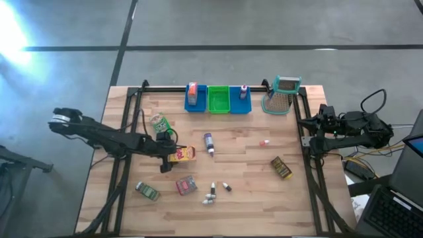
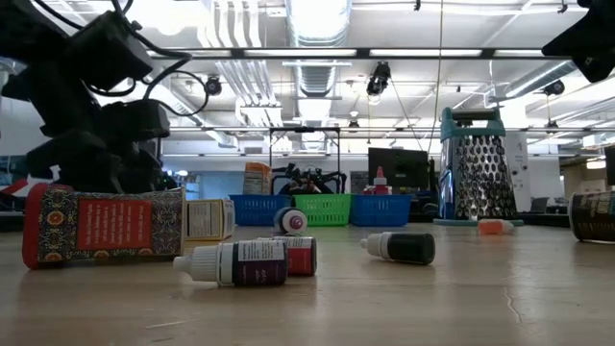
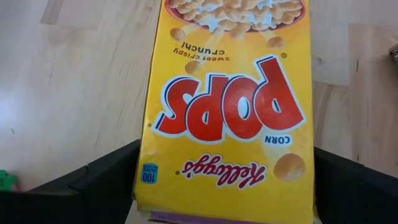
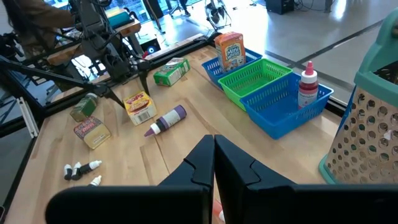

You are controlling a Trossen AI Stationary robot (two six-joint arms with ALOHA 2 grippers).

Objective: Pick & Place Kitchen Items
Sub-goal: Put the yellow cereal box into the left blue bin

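Where the left gripper (image 1: 166, 157) straddles it with fingers spread, the yellow Corn Pops box (image 3: 229, 106) lies flat mid-table, purple bottle (image 1: 209, 143) and green packet (image 1: 159, 123) nearby; right gripper (image 4: 214, 163) pressed together, at the table's right edge.

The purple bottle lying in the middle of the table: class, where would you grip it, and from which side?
Grip the purple bottle across the middle of its body, coming straight down from above. It lies flat on its side on the table, apart from other items, so its round body is free on both sides. The tapered purple tip would likely slip. Set the fingers across its long axis.
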